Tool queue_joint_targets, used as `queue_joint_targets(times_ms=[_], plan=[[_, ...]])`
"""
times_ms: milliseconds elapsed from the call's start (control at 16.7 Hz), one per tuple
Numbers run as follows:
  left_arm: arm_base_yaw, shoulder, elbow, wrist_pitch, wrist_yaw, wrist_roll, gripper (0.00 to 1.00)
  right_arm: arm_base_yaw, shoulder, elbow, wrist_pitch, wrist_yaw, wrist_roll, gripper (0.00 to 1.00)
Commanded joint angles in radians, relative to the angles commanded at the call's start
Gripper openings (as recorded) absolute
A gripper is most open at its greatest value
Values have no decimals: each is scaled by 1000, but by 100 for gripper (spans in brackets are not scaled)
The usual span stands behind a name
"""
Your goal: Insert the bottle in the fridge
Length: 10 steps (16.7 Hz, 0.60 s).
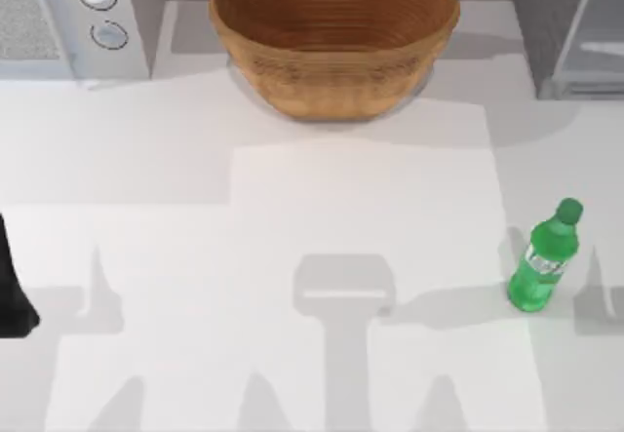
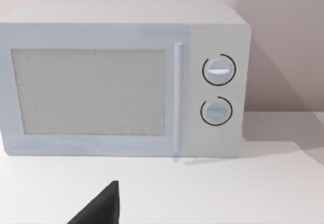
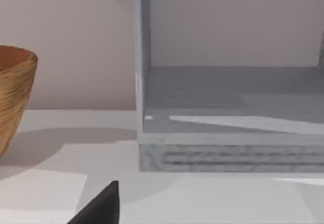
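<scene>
Left claw (image 1: 15, 300) cut off at table's left edge, grip unreadable, bottle (image 1: 544, 258) upright, fridge (image 1: 570, 27) cropped.

The left AgileX arm (image 1: 14, 291) appears as a dark, matte black shape at the far left edge of the top view, a little below mid-height, cut off by the frame. In the left wrist view one black, wedge-shaped fingertip of the left gripper (image 2: 98, 207) pokes in at the lower left of the frame. In the right wrist view a matching black wedge-shaped fingertip of the right gripper (image 3: 98, 207) sits at the lower left.
</scene>
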<state>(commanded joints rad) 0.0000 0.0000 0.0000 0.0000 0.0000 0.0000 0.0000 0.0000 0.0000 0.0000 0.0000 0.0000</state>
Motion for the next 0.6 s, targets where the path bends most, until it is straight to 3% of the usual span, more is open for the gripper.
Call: queue_joint_targets(times_ms=[240,600], plan=[[0,0,0,0,0,0,100,-1,28,7,30,-25,-7,100],[0,0,0,0,0,0,100,-25,358,14,341,-218,-64,100]])
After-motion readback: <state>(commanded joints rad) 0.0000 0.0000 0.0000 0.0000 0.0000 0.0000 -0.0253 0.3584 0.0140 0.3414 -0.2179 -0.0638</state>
